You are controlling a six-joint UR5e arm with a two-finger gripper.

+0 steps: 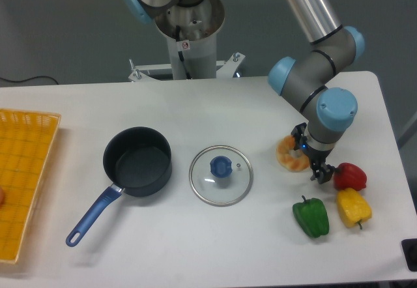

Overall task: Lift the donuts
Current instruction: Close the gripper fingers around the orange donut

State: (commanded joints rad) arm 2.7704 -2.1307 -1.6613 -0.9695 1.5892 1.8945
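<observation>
The donut (288, 155) is a small orange-tan ring with pale patches. It lies on the white table right of the glass lid. My gripper (311, 152) points down over the donut's right side, and the wrist hides that part of the ring. One dark finger (299, 131) shows behind the donut and the other (323, 173) in front of it to the right. The jaws stand apart, so the gripper looks open. I cannot tell whether the fingers touch the donut.
A red pepper (349, 176), a yellow pepper (354, 208) and a green pepper (311, 216) lie just right of and in front of the gripper. A glass lid (220, 175) and a dark pot (137, 162) with a blue handle are further left. A yellow basket (23, 171) is at the left edge.
</observation>
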